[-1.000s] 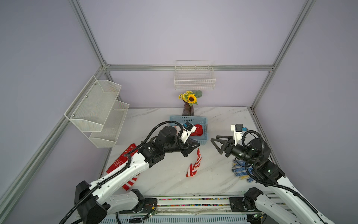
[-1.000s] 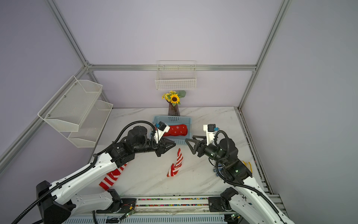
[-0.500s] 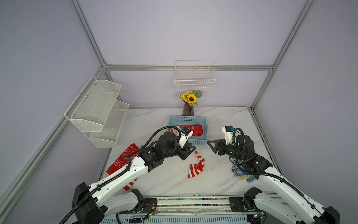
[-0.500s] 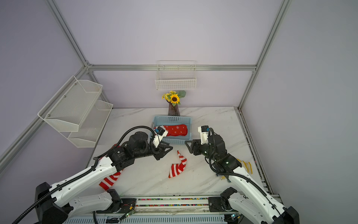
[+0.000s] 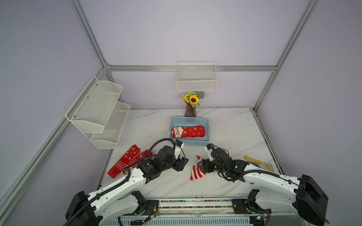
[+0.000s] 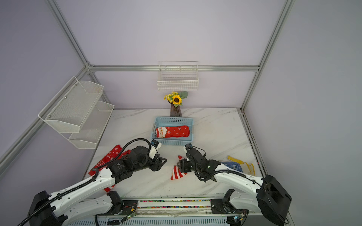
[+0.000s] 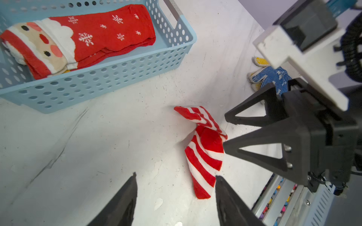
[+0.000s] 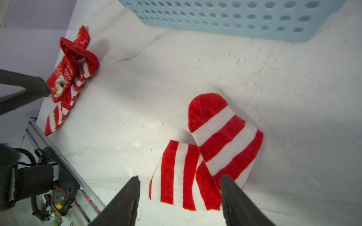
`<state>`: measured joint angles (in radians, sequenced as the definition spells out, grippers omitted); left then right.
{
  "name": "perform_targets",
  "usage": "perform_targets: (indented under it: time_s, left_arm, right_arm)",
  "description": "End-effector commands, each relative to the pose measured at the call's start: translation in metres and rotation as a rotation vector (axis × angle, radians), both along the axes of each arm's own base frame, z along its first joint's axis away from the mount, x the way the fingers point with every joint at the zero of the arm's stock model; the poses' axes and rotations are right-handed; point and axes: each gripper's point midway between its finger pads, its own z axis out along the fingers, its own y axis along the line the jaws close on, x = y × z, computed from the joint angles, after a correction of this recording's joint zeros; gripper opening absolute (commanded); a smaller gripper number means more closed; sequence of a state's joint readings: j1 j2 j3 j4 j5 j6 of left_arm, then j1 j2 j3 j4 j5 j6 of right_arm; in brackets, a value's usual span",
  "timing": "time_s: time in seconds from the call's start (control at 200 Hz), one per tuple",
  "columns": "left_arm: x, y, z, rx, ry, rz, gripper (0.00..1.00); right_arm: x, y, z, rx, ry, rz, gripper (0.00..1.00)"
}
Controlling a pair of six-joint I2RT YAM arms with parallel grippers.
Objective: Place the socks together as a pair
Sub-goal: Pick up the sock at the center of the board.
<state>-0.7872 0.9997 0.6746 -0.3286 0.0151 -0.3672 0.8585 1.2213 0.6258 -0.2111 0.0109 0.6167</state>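
Red-and-white striped fuzzy sock (image 5: 196,172) is lying crumpled on the white marble worktop (image 5: 231,133), right between the arms. Left tool (image 7: 175,175) is spread wide and empty beside it. Right tool (image 8: 180,176) hangs open straddling it, probably lining up a grab. Its likely mate is in the red sock pile (image 5: 127,161) at the left edge.

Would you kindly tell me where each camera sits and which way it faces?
Top views: high above the robot's base, looking down and forward over the marble table; left arm and right arm show.
Left wrist: on the left arm, looking past the open left claw at the striped sock, blue basket and right claw.
Right wrist: on the right arm, looking down through the open right claw at that sock and the sock pile.
Shared: both wrist views show the striped sock and blue basket.
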Motion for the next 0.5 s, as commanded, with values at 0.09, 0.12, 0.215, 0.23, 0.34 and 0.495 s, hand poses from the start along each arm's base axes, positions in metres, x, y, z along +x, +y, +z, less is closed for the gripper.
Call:
perform_targets:
  time_s: [0.09,0.12,0.215,0.23,0.34,0.495]
  left_arm:
    - [0.002,0.005,0.004,-0.032,-0.06,0.025,0.63]
    - [0.002,0.006,0.002,-0.03,-0.064,0.027,0.63]
    - [0.002,0.01,-0.001,-0.027,-0.081,0.039,0.64]
    - [0.002,0.01,-0.001,-0.026,-0.085,0.04,0.64]
    - [0.003,0.013,0.005,-0.032,-0.113,0.045,0.66]
    - [0.005,0.021,0.014,-0.034,-0.177,0.067,0.66]
  right_arm:
    - [0.032,0.0,-0.001,-0.074,-0.057,-0.156,0.67]
    - [0.035,0.002,-0.002,-0.076,-0.06,-0.164,0.67]
    - [0.044,0.009,-0.013,-0.083,-0.054,-0.186,0.65]
    - [0.045,0.01,-0.015,-0.086,-0.05,-0.188,0.65]
    - [0.053,0.017,-0.025,-0.107,-0.036,-0.202,0.53]
    - [0.064,0.021,0.008,-0.064,-0.075,-0.253,0.0]
